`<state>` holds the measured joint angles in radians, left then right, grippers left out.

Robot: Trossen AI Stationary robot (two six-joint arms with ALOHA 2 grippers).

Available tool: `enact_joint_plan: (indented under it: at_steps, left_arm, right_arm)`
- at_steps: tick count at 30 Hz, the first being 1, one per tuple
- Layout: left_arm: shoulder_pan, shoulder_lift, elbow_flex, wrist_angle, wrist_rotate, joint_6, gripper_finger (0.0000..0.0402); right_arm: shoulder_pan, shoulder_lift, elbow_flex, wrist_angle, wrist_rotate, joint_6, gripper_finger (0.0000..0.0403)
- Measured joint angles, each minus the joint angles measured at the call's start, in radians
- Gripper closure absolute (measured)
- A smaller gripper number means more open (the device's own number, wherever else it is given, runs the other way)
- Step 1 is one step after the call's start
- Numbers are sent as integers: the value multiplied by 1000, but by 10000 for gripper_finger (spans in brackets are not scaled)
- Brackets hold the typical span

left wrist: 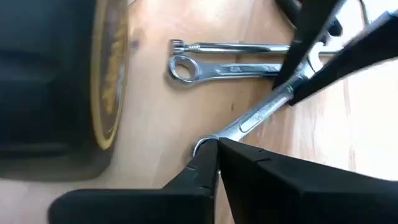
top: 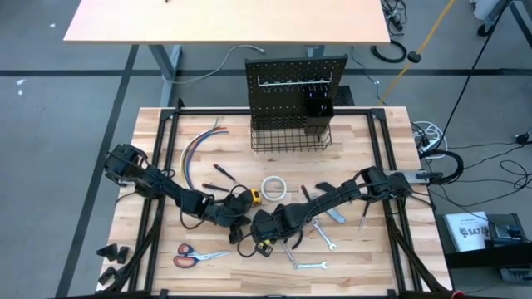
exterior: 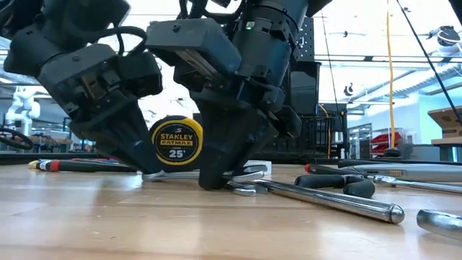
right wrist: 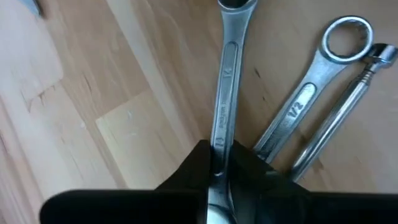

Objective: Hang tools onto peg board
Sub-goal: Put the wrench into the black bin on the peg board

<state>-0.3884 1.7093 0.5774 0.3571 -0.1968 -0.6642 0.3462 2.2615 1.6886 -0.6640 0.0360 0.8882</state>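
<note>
Wrenches lie flat near the front middle of the bench, and both grippers are down among them. The right gripper has its fingers pressed together on the shank of one silver wrench, which rests on the wood. The left gripper is pressed together, its tips at the ring end of that same wrench, as far as I can judge; whether it pinches or only touches is unclear. A yellow tape measure stands just behind the two grippers. The peg board stands upright at the far edge of the bench, well apart from them.

Risks: the right gripper's hold is thin and on smooth metal, so the wrench could swivel or slip when lifted. Two neighbouring silver tools lie just beside it and could be dragged along. The arms crowd together and could collide.

In the high view the grippers cover the wrench. In the low view their bodies hide the contact.
</note>
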Motion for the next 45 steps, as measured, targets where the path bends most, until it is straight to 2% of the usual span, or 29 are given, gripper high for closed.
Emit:
enact_joint_plan:
  at_steps: [4,7,10,13,16,19,21,23,26,30,34,37,39,41,43,45]
  left_arm:
    - [-9,-57,0,7,14,108,348]
    - [-25,-122,1,10,-49,172,342]
    - [-69,-186,1,-26,-168,240,341]
    - [-130,-252,3,-70,-350,263,341]
    - [-203,-304,2,-117,-554,267,341]
    - [-280,-335,2,-128,-716,289,341]
    - [-312,-341,2,-148,-772,289,341]
    - [-323,-343,3,-158,-777,297,341]
    - [-323,-337,3,-165,-742,297,341]
    - [-302,-319,3,-149,-610,318,341]
    - [-277,-282,3,-48,-516,398,340]
    - [-241,-251,3,108,-407,530,340]
    - [-200,-246,3,214,-256,646,340]
    - [-148,-259,11,296,-77,732,340]
    - [-87,-287,27,333,46,774,340]
    - [-24,-315,49,353,112,777,340]
  right_arm:
    - [1,-38,-6,-38,-16,-28,386]
    - [8,-81,-9,-77,-28,-31,396]
    - [19,-121,-5,-141,16,-27,399]
    - [26,-147,-5,-197,70,-25,399]
    - [41,-199,-5,-263,158,-22,399]
    - [68,-269,-5,-409,318,8,399]
    - [89,-331,-5,-526,440,49,399]
    - [105,-406,-5,-617,541,100,399]
    - [124,-511,-4,-697,687,144,399]
    - [149,-667,-37,-733,941,186,399]
    - [153,-866,-208,-696,1128,277,399]
    - [152,-1037,-385,-557,1212,298,399]
    - [153,-1141,-503,-398,1218,234,399]
    - [152,-1233,-617,-199,1168,88,399]
    - [140,-1312,-722,35,1060,-112,399]
    - [116,-1383,-826,296,892,-334,399]
